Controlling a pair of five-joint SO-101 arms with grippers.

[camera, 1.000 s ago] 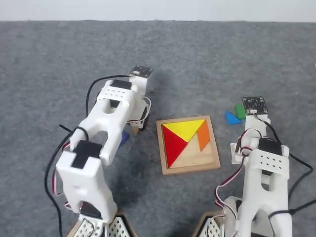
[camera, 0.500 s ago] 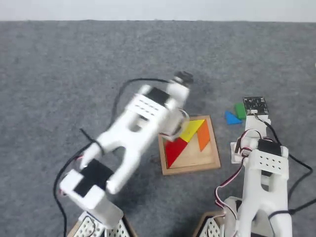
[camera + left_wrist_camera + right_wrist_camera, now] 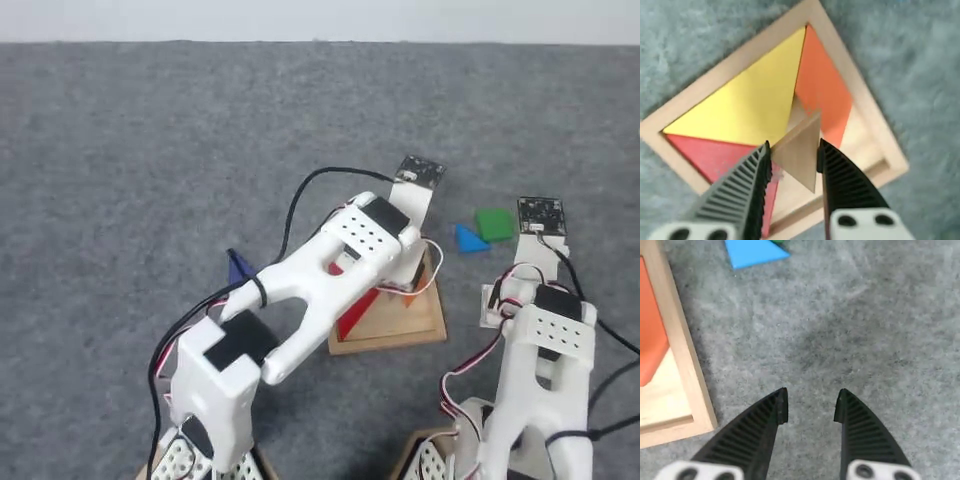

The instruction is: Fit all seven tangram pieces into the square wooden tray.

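High view: fuzzy grey tabletop (image 3: pixel 150 150) lies open all round the square wooden tray (image 3: pixel 400 340), half hidden by the left arm (image 3: pixel 330 270). Left wrist view shows the left gripper (image 3: pixel 792 150), its fingers pinching a tan, perhaps wooden, triangle (image 3: pixel 799 152) above the tray; the right gripper (image 3: pixel 810 405) fingers gape empty beside its rim.

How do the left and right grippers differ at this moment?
The left gripper is shut on a wood-coloured triangle; the right gripper is open and holds nothing. The left gripper hangs over the wooden tray, the right gripper over the grey mat beside the tray. Both are black, ribbed and point downward.
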